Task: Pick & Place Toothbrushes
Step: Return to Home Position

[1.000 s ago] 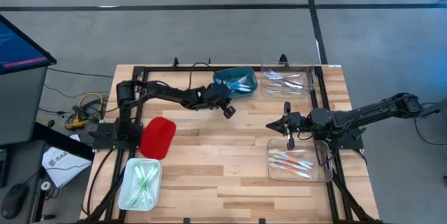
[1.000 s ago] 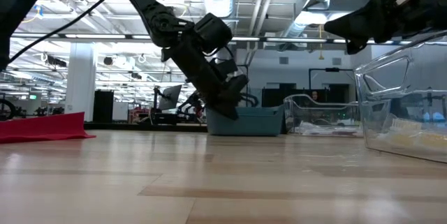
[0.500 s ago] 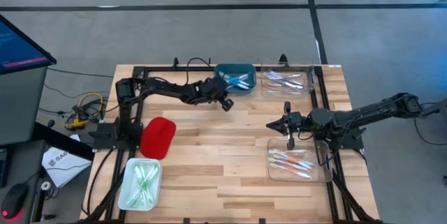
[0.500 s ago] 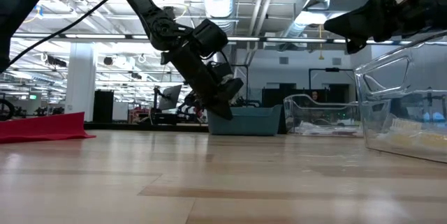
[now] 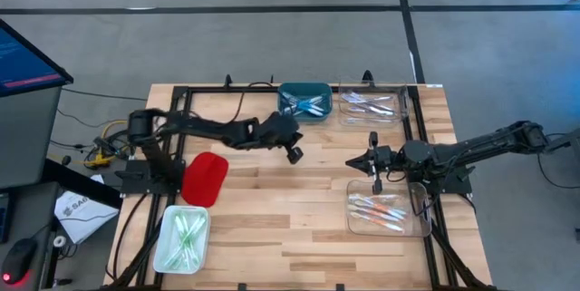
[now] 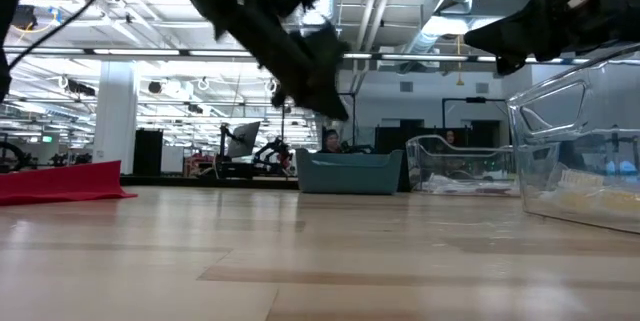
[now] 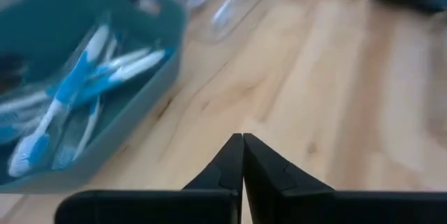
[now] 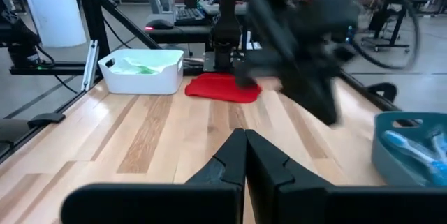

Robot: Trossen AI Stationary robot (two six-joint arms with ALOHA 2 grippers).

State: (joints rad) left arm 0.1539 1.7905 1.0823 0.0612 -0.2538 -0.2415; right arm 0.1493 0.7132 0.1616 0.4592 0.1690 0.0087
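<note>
Left tool (image 5: 294,152) — fingers pressed together, empty — raised above counter (image 5: 272,218), near blue bin (image 5: 304,85) of toothbrushes (image 5: 306,104). Right tool (image 5: 352,163) closed, empty, near clear bin (image 5: 390,233).

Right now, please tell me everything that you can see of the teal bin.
The teal bin is an opaque, plastic-looking rectangular tub with rounded corners and low walls. It sits upright on the wooden table near its back edge, close beside a clear bin on the right arm's side. Blue-and-white toothbrushes lie inside. The left hand, shut, hangs near it without touching.
</note>
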